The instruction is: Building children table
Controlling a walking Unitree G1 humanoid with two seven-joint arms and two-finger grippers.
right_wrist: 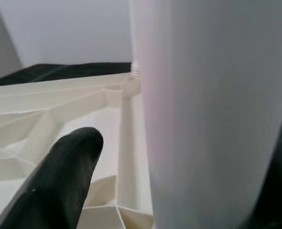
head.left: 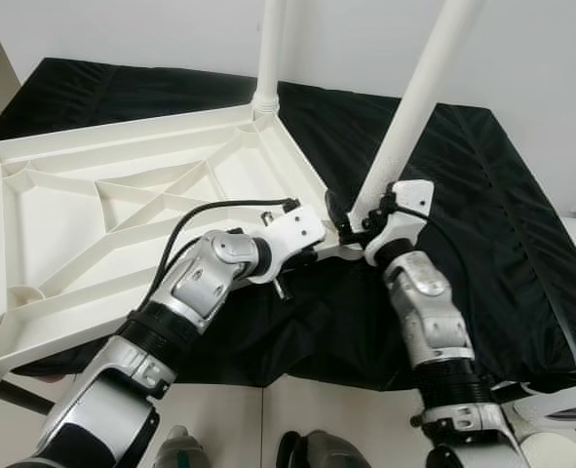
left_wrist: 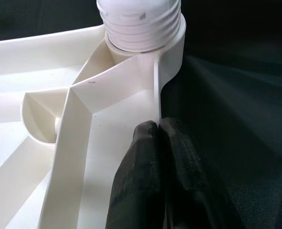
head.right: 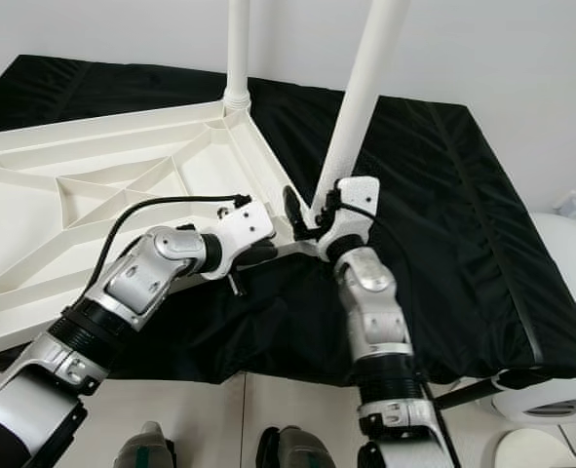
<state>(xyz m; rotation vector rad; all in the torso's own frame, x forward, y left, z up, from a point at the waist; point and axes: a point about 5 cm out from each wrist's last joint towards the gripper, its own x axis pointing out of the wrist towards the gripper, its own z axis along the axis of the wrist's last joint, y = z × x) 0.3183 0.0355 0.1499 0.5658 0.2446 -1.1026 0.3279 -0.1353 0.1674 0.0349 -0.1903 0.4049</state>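
A white plastic tabletop (head.left: 93, 195) lies upside down on a black cloth. One white leg (head.left: 271, 49) stands upright in its far corner socket. A second leg (head.left: 414, 107) leans in the near right corner socket (left_wrist: 145, 33), where its threaded end shows. My left gripper (left_wrist: 158, 129) is shut on the thin rim wall of the tabletop just beside that socket. My right gripper (head.left: 354, 220) sits at the base of the leaning leg. One of its fingers (right_wrist: 69, 162) stands a little off the leg; the other is hidden behind it.
The black cloth (head.left: 502, 195) covers a low surface that ends close in front of me. A white rounded object (head.right: 560, 253) stands at the right edge. My feet (head.left: 317, 453) show on the pale floor below. A white wall lies behind.
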